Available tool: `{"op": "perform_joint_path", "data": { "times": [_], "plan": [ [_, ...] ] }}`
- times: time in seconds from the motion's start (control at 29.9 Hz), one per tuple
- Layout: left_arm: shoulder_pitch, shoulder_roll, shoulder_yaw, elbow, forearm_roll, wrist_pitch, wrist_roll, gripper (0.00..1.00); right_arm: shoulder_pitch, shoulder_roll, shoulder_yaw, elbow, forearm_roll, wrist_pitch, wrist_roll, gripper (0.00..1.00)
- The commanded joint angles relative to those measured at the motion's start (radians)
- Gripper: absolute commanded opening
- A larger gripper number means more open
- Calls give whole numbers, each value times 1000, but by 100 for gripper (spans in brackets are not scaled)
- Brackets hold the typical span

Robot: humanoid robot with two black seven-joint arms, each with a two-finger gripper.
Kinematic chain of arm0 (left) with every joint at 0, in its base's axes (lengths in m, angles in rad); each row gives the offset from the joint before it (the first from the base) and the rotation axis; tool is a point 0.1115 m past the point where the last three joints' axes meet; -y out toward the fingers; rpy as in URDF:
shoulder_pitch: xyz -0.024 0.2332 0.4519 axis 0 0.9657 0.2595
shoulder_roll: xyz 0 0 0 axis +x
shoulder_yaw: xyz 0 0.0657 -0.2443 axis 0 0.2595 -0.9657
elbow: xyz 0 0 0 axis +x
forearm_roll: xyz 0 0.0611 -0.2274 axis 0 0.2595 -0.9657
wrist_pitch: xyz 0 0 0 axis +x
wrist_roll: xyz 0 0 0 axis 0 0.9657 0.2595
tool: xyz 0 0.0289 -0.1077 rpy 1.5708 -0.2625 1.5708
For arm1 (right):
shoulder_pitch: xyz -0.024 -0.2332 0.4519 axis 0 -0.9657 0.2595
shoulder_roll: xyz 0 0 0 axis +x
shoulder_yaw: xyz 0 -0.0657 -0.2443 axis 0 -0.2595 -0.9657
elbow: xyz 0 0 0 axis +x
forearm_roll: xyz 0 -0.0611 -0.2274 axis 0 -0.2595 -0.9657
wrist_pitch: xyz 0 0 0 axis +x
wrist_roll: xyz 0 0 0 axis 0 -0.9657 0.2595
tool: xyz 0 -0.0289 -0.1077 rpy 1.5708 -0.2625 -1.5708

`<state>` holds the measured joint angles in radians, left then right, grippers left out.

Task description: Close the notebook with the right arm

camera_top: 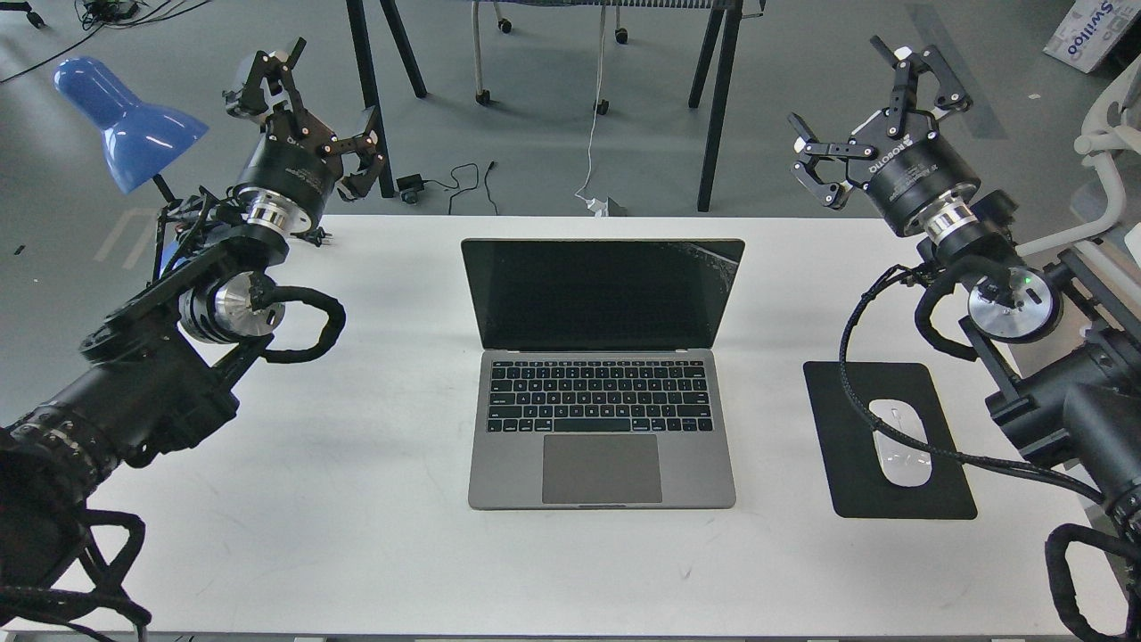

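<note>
Grey floor (pixel 553 134), black table legs (pixel 713 107), blue lamp (pixel 134 125), cables.

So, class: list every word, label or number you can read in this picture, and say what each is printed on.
"ROBOTIQ": white lettering on the black right gripper.
"Swiitoo", roughly: blue print on the white cardboard box, partly cut off.
White print on the black left gripper: too small to read.
Key legends on the grey metal notebook: too small.

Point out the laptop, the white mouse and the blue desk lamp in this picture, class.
laptop (pixel 602 473): head view, on its trackpad.
white mouse (pixel 900 443): head view, middle of its top shell.
blue desk lamp (pixel 134 134): head view, on its shade.
</note>
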<state>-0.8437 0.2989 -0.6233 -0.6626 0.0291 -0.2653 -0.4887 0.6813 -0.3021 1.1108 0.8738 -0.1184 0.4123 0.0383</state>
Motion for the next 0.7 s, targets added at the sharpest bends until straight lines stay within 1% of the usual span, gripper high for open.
{"op": "perform_joint_path", "data": {
  "times": [0.0,0.17,0.27,0.44,0.5,0.6,0.67],
  "plan": [
    [0,-3,2,0,0,15,0,100,0,0,0,1,0,-1,-1,100],
    [0,-1,7,-2,2,47,0,100,-2,0,-2,1,-1,-4,0,100],
    [0,-1,7,-2,2,41,0,100,-2,1,-2,1,-1,-13,-1,100],
    [2,0,7,-2,2,21,0,100,18,12,-11,2,-1,-88,-1,100],
    [2,2,7,-2,2,9,0,100,40,12,-23,2,-3,-101,-5,100],
    [2,2,7,-2,2,-2,0,100,101,21,-72,-12,-12,-118,-8,100],
    [2,2,7,0,2,-2,0,100,144,34,-129,-50,-12,-127,-8,100]
  ]
}}
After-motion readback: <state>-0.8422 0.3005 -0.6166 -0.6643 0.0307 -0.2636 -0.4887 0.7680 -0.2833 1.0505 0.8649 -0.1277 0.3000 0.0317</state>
